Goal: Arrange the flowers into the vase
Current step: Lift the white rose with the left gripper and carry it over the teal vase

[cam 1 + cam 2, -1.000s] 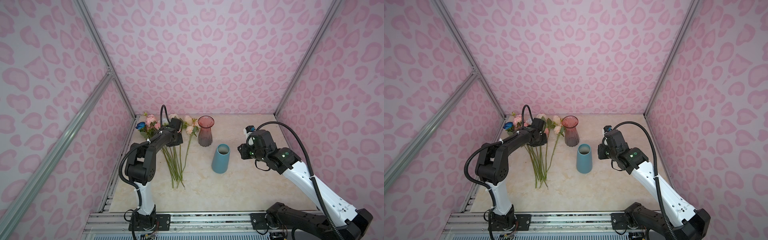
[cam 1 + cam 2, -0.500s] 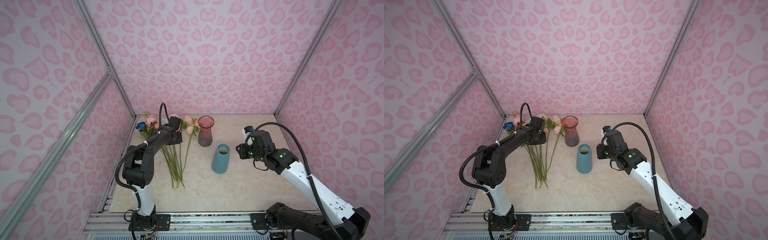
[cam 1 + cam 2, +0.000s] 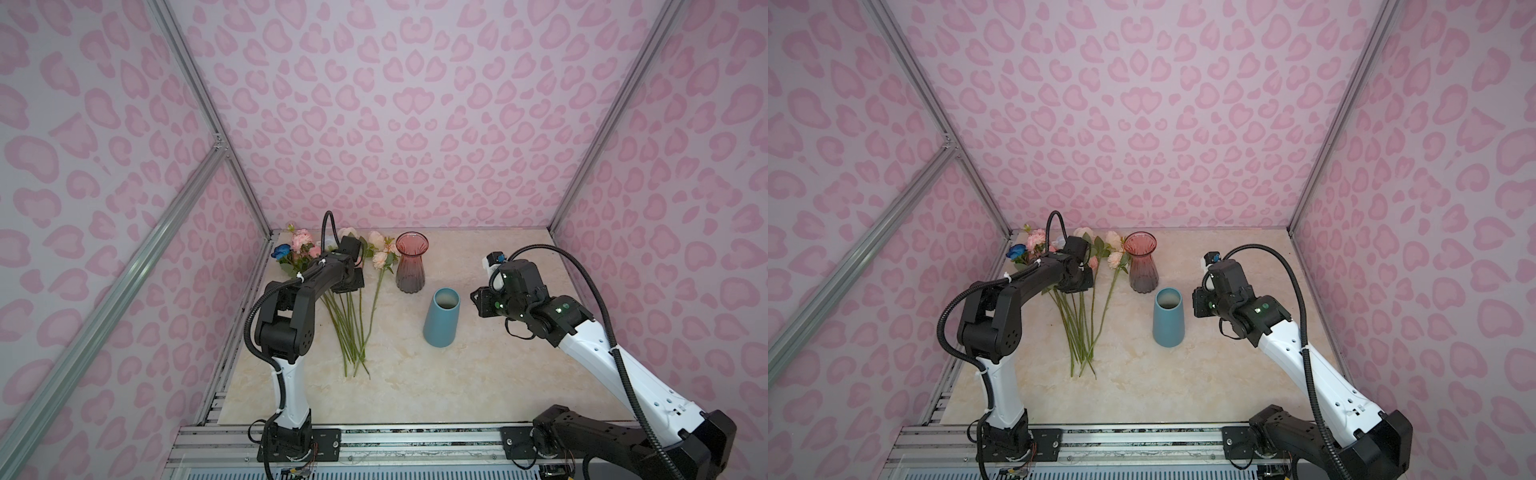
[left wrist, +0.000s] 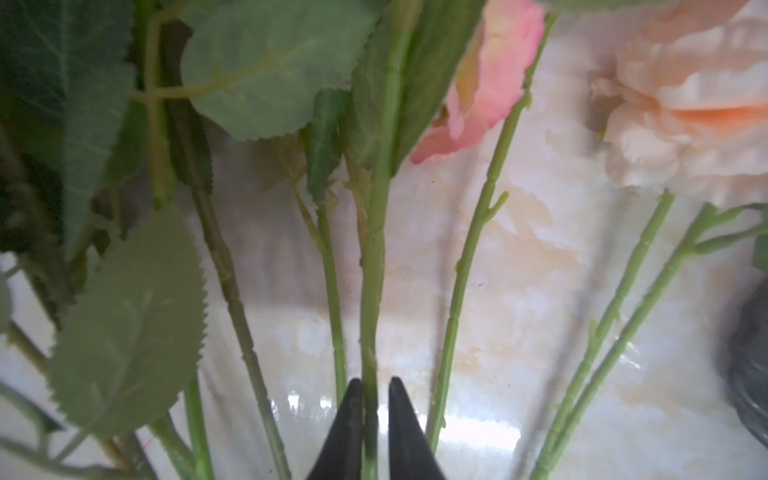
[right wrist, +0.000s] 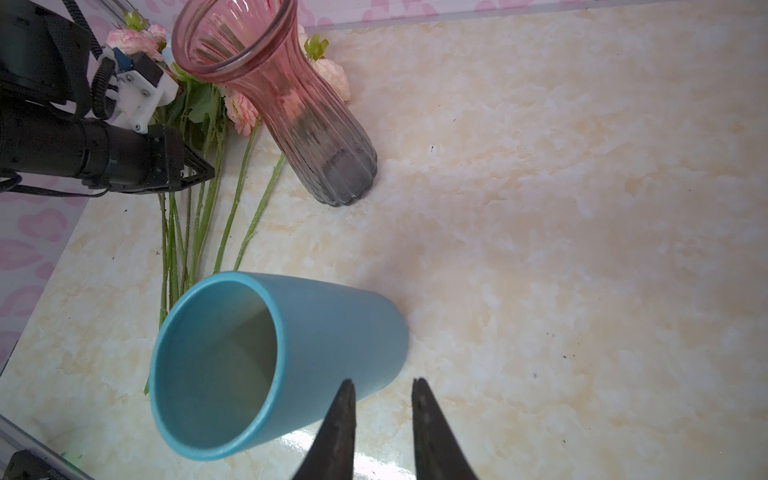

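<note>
The flowers (image 3: 348, 328) lie in a bunch on the table at the back left, blooms toward the back wall and green stems fanned toward the front. My left gripper (image 4: 374, 386) is low over the stems and closing on one green stem (image 4: 376, 257); from above its body (image 3: 349, 282) hides the fingertips. Two vases stand upright: a pink glass vase (image 3: 410, 262) beside the blooms, and a blue vase (image 3: 441, 320) in front of it. My right gripper (image 5: 383, 382) hovers just right of the blue vase (image 5: 316, 332), slightly open with nothing between its fingers.
The marble tabletop (image 3: 478, 374) is enclosed by pink patterned walls on three sides. An aluminium rail (image 3: 374, 440) carrying both arm bases runs along the front edge. A dark blue bloom (image 3: 281, 250) lies nearest the left wall.
My left gripper stayed slightly open over the stems, shifting a little. My right gripper edged slightly toward the blue vase.
</note>
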You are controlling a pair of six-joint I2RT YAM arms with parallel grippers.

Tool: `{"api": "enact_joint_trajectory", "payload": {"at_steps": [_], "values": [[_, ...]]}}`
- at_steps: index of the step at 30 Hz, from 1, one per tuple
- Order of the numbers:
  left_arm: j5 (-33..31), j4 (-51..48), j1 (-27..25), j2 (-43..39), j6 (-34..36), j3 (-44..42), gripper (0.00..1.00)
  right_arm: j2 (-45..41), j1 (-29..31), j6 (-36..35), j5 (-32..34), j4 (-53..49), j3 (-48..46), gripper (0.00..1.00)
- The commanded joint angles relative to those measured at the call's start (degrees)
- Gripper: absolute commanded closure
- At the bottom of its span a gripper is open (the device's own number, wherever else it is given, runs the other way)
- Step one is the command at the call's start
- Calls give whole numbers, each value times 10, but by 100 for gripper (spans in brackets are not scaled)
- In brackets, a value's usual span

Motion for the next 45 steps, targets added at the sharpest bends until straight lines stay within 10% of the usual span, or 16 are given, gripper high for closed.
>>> {"api": "enact_joint_trajectory", "payload": {"at_steps": [1, 23, 29, 33, 45], "values": [[1, -1, 1, -10, -3, 7, 94, -5, -1, -2, 0, 11, -3, 75], [38, 34, -2, -325, 2, -27, 97, -29, -1, 12, -29, 37, -12, 75], [52, 251, -69, -498, 35, -144, 97, -72, -3, 10, -13, 90, -54, 70], [80, 368, -108, -571, 50, -179, 97, -123, -5, 26, -2, 121, -81, 42], [75, 571, -305, -472, 144, -109, 97, -175, -14, 49, 10, 108, -80, 33]]}}
